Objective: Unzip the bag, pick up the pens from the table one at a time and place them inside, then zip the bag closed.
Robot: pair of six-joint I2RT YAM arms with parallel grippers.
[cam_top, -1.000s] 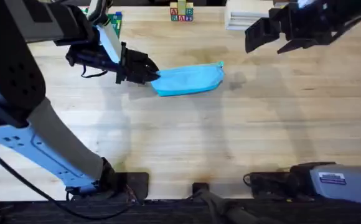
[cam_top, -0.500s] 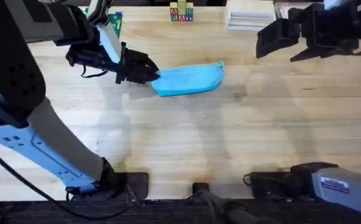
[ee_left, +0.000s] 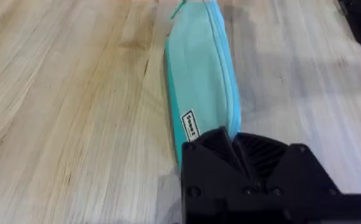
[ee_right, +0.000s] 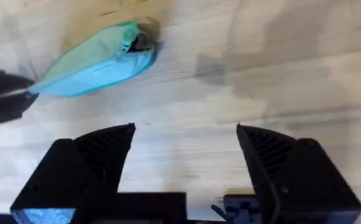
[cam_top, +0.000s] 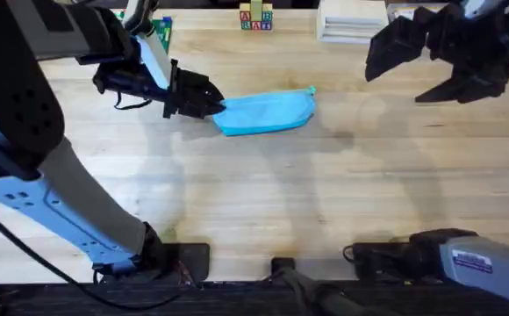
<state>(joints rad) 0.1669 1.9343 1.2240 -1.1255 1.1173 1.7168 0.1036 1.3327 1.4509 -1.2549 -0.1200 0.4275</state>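
The light blue bag (cam_top: 268,112) lies on the table (cam_top: 325,202), near the centre, a little toward the back. My left gripper (cam_top: 209,104) is shut on the bag's left end. In the left wrist view, the bag (ee_left: 200,81) stretches away from the black fingers (ee_left: 208,146), its zipper line running along its length. My right gripper (cam_top: 412,72) hangs open above the table's back right, well clear of the bag. In the right wrist view, the bag (ee_right: 93,59) lies far beyond the wide-spread right gripper (ee_right: 187,134), with a dark spot at the bag's near end. The pens are out of view.
Lettered toy blocks (cam_top: 255,17) stand at the back edge, with a white stack (cam_top: 351,19) to their right. A green and blue item (cam_top: 162,31) sits behind the left arm. Bare wood stretches across the table's front and right.
My right gripper has swung to the right, away from the bag, and stays open. The left gripper and the bag have not moved.
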